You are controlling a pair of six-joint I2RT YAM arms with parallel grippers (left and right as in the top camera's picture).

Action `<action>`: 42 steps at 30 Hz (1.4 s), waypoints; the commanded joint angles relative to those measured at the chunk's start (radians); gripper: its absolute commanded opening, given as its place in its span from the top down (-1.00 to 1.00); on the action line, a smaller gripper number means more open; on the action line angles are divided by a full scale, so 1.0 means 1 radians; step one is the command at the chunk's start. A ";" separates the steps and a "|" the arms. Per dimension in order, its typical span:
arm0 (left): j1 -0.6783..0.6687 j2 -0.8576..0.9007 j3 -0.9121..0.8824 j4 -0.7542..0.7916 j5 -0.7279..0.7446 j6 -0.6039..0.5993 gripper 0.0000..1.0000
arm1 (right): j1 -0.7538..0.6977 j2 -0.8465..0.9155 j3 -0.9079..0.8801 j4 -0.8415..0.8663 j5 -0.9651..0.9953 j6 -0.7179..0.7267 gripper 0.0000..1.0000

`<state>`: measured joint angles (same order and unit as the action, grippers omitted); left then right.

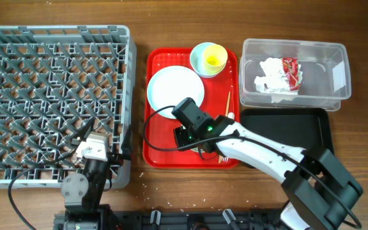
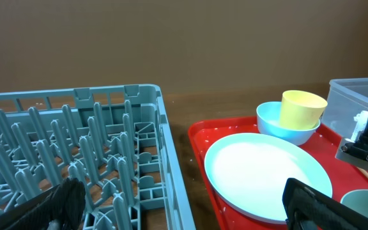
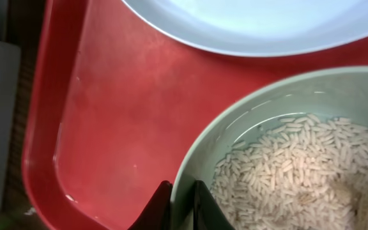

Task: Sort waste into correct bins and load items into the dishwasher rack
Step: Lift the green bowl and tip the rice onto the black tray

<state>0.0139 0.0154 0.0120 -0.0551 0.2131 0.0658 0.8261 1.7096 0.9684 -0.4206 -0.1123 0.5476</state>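
My right gripper [image 1: 193,132] [image 3: 183,206] is shut on the rim of a pale mint bowl [image 3: 248,108] holding loose white rice [image 3: 299,166]; one finger is inside the rim, one outside. In the overhead view the arm hides this bowl. It stands on the red tray [image 1: 161,148] [image 3: 120,108] next to the mint plate [image 1: 175,89] [image 2: 267,172]. A yellow cup [image 1: 214,59] [image 2: 302,108] sits inside a second bowl [image 1: 199,56] [image 2: 280,126]. My left gripper [image 1: 105,137] [image 2: 184,214] hangs open over the right edge of the grey dishwasher rack [image 1: 56,30] [image 2: 171,166].
The clear tub [image 1: 337,70] at back right holds crumpled tissue [image 1: 270,78] and a red wrapper [image 1: 291,69]. A black tray [image 1: 292,131] lies in front of it. Wooden chopsticks [image 1: 227,105] rest on the red tray's right side.
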 commanded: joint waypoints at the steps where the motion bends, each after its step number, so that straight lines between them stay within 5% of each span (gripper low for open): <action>1: -0.006 -0.006 -0.006 -0.002 -0.005 -0.006 -1.00 | 0.007 -0.012 0.034 -0.051 -0.074 0.006 0.91; 18: -0.006 -0.006 -0.006 -0.002 -0.005 -0.006 -1.00 | -0.079 -0.478 0.115 -0.506 0.159 0.032 0.92; 30: -0.006 -0.006 -0.006 -0.002 -0.005 -0.006 -1.00 | -0.581 -0.509 0.104 -0.644 0.067 -0.126 0.91; 42: -0.006 -0.006 -0.006 -0.002 -0.005 -0.006 -1.00 | -1.095 -0.509 0.035 -0.582 -0.450 -0.436 0.91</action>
<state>0.0139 0.0154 0.0120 -0.0551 0.2131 0.0658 -0.1852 1.2171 1.0157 -1.0077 -0.3599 0.2234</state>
